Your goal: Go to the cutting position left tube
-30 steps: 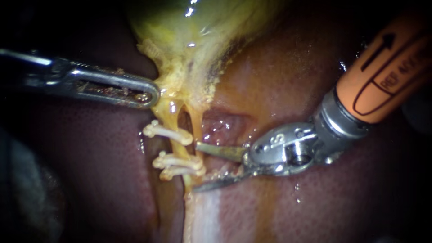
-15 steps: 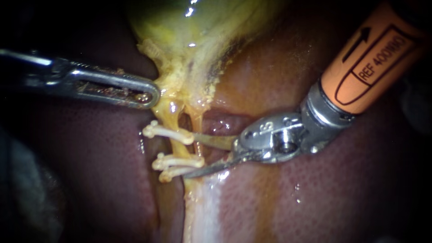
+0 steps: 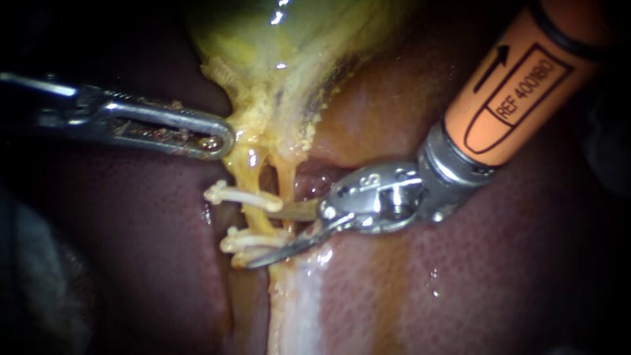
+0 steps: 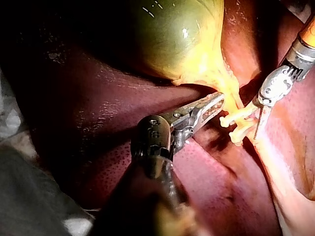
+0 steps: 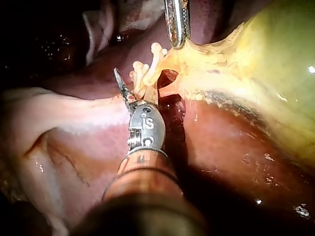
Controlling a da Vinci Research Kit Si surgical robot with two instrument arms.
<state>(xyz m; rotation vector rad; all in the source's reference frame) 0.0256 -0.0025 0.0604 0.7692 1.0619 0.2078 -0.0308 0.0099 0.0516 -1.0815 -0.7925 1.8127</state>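
Liver [image 3: 151, 263]: underlying bed. Gallbladder [image 3: 282, 39]: neck clamped by left instrument [image 3: 220, 141], pincer closed on it (stretches tubes for access). Right instrument [image 3: 259, 236]: pincer blades parted, holding nothing, straddling lower clips [image 3: 244, 240]. Left tube [image 3: 253, 181]: below neck, clipped, at the blades.

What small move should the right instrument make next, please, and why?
Probably ease the orange-shafted right instrument slightly further in: its open blades reach below the upper white clip, the lower one over the lower white clips, yet the upper blade's tip barely reaches the yellow left tube.
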